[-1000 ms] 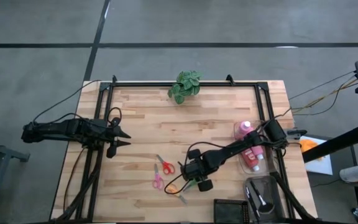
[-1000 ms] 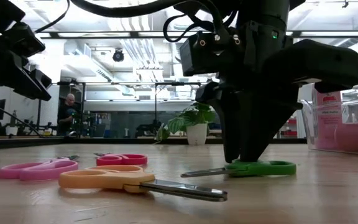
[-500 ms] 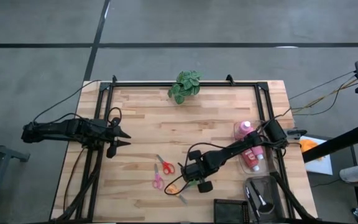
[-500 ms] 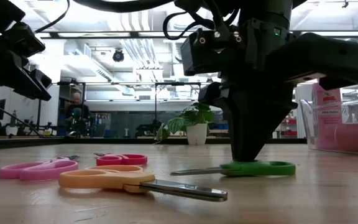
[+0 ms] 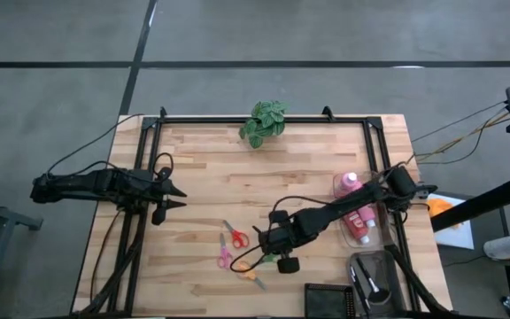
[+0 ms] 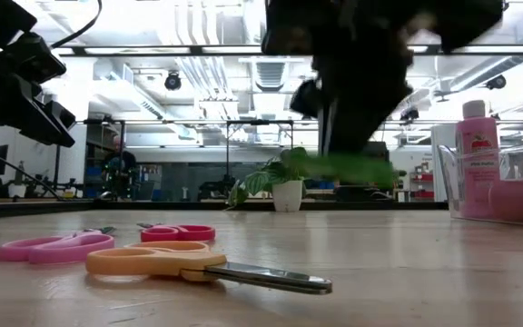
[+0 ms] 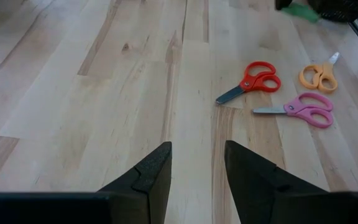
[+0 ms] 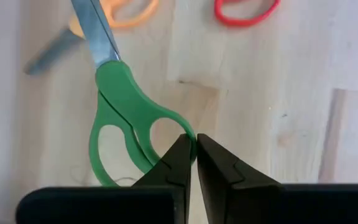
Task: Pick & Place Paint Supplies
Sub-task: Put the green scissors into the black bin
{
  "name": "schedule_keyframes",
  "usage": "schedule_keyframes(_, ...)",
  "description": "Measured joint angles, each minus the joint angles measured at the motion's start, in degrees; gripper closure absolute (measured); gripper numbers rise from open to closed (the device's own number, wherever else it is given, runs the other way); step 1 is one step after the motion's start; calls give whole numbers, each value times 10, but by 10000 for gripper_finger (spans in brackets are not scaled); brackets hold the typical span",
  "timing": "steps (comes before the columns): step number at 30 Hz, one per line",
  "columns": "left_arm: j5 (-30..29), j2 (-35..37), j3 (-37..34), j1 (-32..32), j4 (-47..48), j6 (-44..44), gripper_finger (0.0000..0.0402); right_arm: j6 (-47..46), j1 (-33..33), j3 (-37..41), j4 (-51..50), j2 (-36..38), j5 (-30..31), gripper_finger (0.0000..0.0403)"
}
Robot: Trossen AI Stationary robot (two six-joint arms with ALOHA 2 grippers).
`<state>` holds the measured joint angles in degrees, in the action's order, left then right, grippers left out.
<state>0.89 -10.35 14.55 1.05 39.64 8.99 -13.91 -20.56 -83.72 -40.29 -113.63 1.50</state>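
Paint supplies sit at the counter's right edge: a pink squeeze bottle [image 5: 350, 182] with a white cap stands upright in a clear bin [image 5: 362, 236], and in the low view that pink bottle [image 6: 476, 150] shows behind the bin's clear wall [image 6: 498, 195]. A red-labelled bottle [image 5: 359, 219] lies in the same bin, partly under the right arm. Dark-handled brushes [image 5: 367, 285] rest in a second clear container nearer the front edge.

But look at the right gripper [image 5: 271, 250] — it's out over the middle of the counter, and its fingers are pinched tight on the handle loop of a pair of green scissors [image 8: 124, 118]. The right wrist view shows the two dark fingertips [image 8: 180, 155] closed onto the green ring, blade pointing away. From table height, the green scissors [image 6: 348, 166] hang blurred in the air, clear of the wood!

Three more pairs lie flat below and beside them: orange scissors [image 6: 175, 261] nearest the low camera, pink scissors [image 6: 53, 245] off to one side, red scissors [image 6: 178, 232] just behind. All three show again from the left wrist, well apart from that arm.

The left gripper [image 5: 173, 196] waits at the counter's left side, fingers [image 7: 154, 171] parted a little, holding nothing. A small green plant [image 5: 263, 121] stands at the far edge.
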Motion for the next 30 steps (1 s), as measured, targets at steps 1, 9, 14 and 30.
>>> schedule_keyframes(1,0,0,0,0,0,0,252,-8,0,0,0,9,0,386)
schedule_keyframes(9,0,0,0,0,0,0,252,-100,0,0,-27,109,-20,386)
schedule_keyframes(14,0,0,0,0,0,0,252,-136,-15,1,-67,163,-33,386)
schedule_keyframes(30,0,0,0,0,0,0,252,-389,-158,4,-234,210,-65,386)
